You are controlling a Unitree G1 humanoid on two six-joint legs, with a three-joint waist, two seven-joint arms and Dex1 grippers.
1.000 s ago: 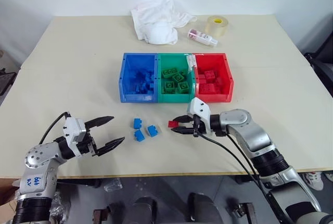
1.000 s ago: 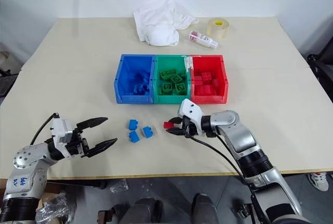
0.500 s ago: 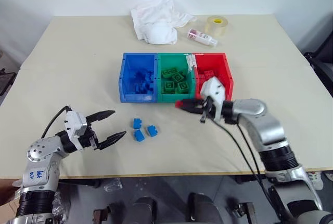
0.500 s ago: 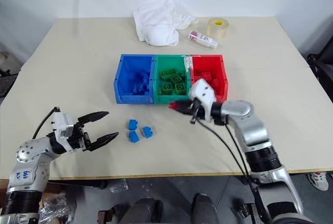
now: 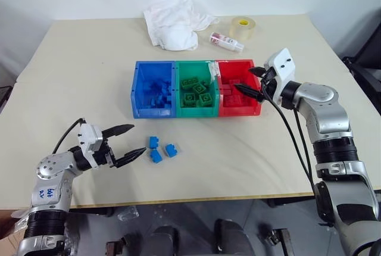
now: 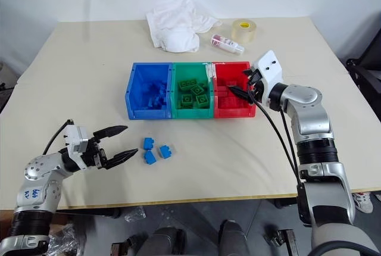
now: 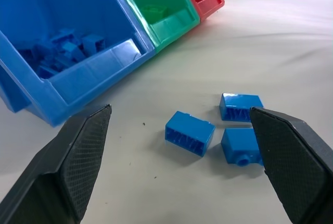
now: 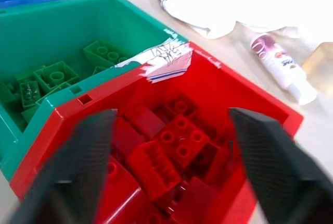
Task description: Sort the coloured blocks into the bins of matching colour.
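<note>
Blue toy bricks (image 5: 161, 149), three of them, lie close together on the beige table (image 5: 83, 83), on the near side of the bins and well apart from them. Taking the bins as landmark, the bricks sit in front of the blue bin (image 5: 153, 89), toward the table's near edge. The left gripper (image 5: 127, 143) is level above the table just beside these bricks, on their left, with its two black fingers spread wide and holding nothing; it points at the bricks but does not touch them.

Behind the bricks stands the row of three joined bins: blue on the left, the green bin (image 5: 197, 87) in the middle, the red bin (image 5: 238, 88) on the right. Each contains bricks of its own colour. A torn white label (image 8: 165, 57) sticks on the wall between green and red bin. The right gripper (image 5: 249, 81) hovers over the red bin, coming from its right side, its fingers apart and empty.

Beyond the bins, near the far edge of the table, lie a crumpled white cloth (image 5: 177, 19), a small bottle (image 5: 225, 41) on its side, and a roll of clear tape (image 5: 242, 28).
</note>
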